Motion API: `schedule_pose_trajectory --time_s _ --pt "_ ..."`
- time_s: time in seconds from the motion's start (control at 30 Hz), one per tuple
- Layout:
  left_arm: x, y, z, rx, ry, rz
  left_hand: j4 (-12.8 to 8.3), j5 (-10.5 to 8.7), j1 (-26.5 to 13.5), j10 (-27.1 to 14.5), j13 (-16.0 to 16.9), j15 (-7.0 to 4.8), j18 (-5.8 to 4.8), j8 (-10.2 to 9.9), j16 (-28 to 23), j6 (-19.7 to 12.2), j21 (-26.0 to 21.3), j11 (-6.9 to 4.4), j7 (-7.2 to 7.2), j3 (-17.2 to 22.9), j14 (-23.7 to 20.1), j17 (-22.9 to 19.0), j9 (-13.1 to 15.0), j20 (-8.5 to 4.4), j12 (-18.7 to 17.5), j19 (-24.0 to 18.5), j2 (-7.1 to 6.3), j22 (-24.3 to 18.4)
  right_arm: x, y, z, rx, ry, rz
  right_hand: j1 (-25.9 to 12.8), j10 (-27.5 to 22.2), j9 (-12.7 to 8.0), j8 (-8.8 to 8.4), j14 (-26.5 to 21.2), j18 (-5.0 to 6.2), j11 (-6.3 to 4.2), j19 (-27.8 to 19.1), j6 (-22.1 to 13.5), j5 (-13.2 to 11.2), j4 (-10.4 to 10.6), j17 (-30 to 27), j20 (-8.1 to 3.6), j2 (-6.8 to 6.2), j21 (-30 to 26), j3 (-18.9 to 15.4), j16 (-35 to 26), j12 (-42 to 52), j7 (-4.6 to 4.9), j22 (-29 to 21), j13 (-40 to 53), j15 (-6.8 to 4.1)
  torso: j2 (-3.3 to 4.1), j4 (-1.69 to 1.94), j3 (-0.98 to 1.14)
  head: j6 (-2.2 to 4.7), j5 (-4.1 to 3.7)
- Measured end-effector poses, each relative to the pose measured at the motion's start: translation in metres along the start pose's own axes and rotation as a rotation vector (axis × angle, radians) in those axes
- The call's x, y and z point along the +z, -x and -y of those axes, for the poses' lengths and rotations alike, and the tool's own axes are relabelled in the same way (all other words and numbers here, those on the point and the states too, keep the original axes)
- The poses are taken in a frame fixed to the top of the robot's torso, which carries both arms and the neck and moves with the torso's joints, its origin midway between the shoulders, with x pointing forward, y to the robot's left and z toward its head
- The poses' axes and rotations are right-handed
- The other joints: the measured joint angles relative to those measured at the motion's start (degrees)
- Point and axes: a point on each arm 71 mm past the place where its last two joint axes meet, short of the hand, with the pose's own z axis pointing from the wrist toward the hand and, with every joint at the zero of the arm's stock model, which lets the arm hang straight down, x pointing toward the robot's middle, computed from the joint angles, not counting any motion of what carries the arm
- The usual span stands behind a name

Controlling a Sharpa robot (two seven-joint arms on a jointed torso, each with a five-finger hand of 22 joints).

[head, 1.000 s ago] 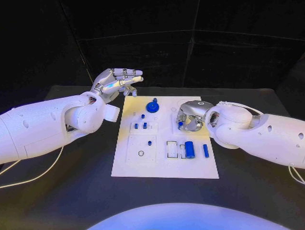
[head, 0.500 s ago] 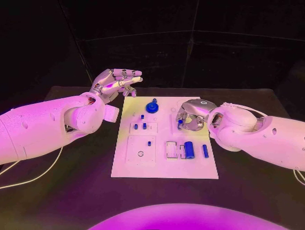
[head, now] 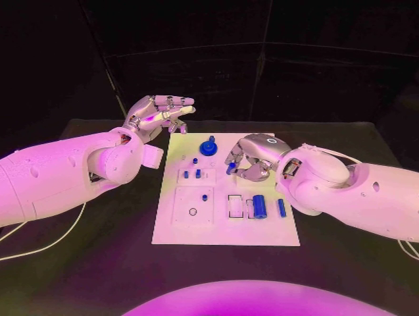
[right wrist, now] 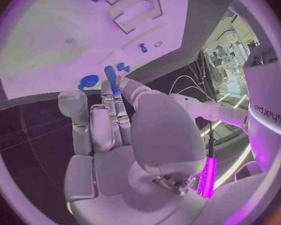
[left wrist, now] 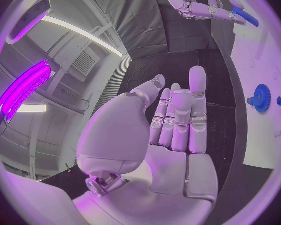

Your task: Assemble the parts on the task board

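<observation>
The white task board (head: 225,230) lies in the middle of the black table (head: 95,263), its long sides running from the near edge toward the far edge, with bare table on every side of it. The left hand (head: 158,113) hangs above the table just off the board's far left corner, not touching it; its fingers (left wrist: 178,110) are close together and loosely curled, with nothing in them. The right hand (head: 249,158) is over the far right part of the board, fingers drawn together around a slim blue pin (right wrist: 112,80) that sticks out past the fingertips and points down at the board. Near the board's far edge stands a blue gear (head: 209,146) with a knob on top, a little to the left of the right hand. Small blue pegs (head: 192,173) stand in the block on the left side of the board, and another small peg (head: 204,196) sits nearer the middle. Toward the right edge lie a thick blue cylinder (head: 260,206) and, just beside it on the outer side, a thin blue rod (head: 282,207), both parallel to the long edge. A white rectangular slot (head: 236,205) sits just left of the cylinder. The near edge of the board is bare, as is the strip along its left edge near the small ring (head: 192,211).
</observation>
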Motion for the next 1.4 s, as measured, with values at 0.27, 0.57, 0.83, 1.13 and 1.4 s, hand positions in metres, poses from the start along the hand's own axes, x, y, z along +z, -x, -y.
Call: schedule_pose_trajectory --time_s 0.27,0.57,0.83,1.13,1.4 --pt "0.003 -0.002 -0.001 0.000 0.000 -0.002 0.0 0.00 0.0 -0.2 0.1 0.21 0.00 0.0 0.0 0.0 0.0 0.21 0.00 -0.3 -0.2 0.0 0.0 0.00 0.0 0.0 0.00 0.0 0.010 -0.021 -0.040 0.078 0.103 -0.038 0.0 0.0 0.0 -0.02 0.0 0.00 0.00 0.0 0.0 0.0 -0.2 0.0 0.00 0.00 0.0 0.2 0.0 0.0 0.00 -0.2 0.0 0.00 0.03 0.16 -0.08 -0.24 0.45" --pt "0.005 -0.002 -0.002 0.002 -0.001 -0.001 0.0 0.00 0.0 -0.2 0.1 0.21 0.00 0.0 0.0 0.0 0.0 0.21 0.00 -0.3 -0.2 0.0 0.0 0.00 0.0 0.0 0.00 0.0 0.013 -0.047 -0.063 0.129 0.167 -0.108 0.0 0.0 0.0 -0.03 0.0 0.00 0.00 0.0 0.0 0.0 -0.2 -0.1 0.00 0.00 0.0 0.2 0.0 -0.2 0.00 -0.3 0.0 0.00 0.04 0.12 -0.12 -0.63 1.39" --pt "0.006 -0.002 -0.002 0.002 -0.001 -0.002 0.0 0.00 0.0 -0.2 0.1 0.21 0.00 0.0 0.0 0.0 0.0 0.21 0.00 -0.3 -0.2 0.0 0.0 0.00 0.0 0.0 0.00 0.0 0.016 -0.059 -0.066 0.141 0.178 -0.150 0.0 0.0 0.0 -0.04 0.0 0.00 0.00 0.0 0.0 0.0 -0.2 -0.1 0.00 0.00 0.0 0.2 0.0 -0.2 0.00 -0.5 0.0 0.00 0.01 0.12 -0.03 -0.96 2.42" --pt "0.006 -0.003 -0.002 0.001 -0.001 -0.004 0.0 0.00 0.0 -0.2 0.1 0.21 0.00 0.0 0.0 0.0 0.0 0.21 0.00 -0.3 -0.2 0.0 0.0 0.00 0.0 0.0 0.00 0.0 0.018 -0.066 -0.065 0.136 0.175 -0.189 0.0 0.0 -0.1 -0.04 0.0 0.00 0.00 0.0 0.0 0.0 -0.3 -0.1 0.00 0.00 0.0 0.3 0.0 -0.2 0.00 -0.5 0.0 0.01 -0.02 0.05 0.02 -1.19 2.99" --pt "0.006 -0.003 -0.002 0.000 -0.001 -0.005 0.0 0.00 0.0 -0.2 0.0 0.21 0.00 0.0 0.0 0.0 0.0 0.21 0.00 -0.3 -0.2 0.0 0.0 0.00 0.0 0.0 0.00 0.0 0.020 -0.069 -0.065 0.125 0.172 -0.204 0.0 0.0 -0.1 -0.05 0.0 0.00 0.00 0.0 0.0 0.2 -0.3 -0.1 0.00 0.00 0.0 0.3 0.0 -0.2 0.00 -0.5 0.0 0.01 -0.02 0.03 0.04 -1.31 3.04"
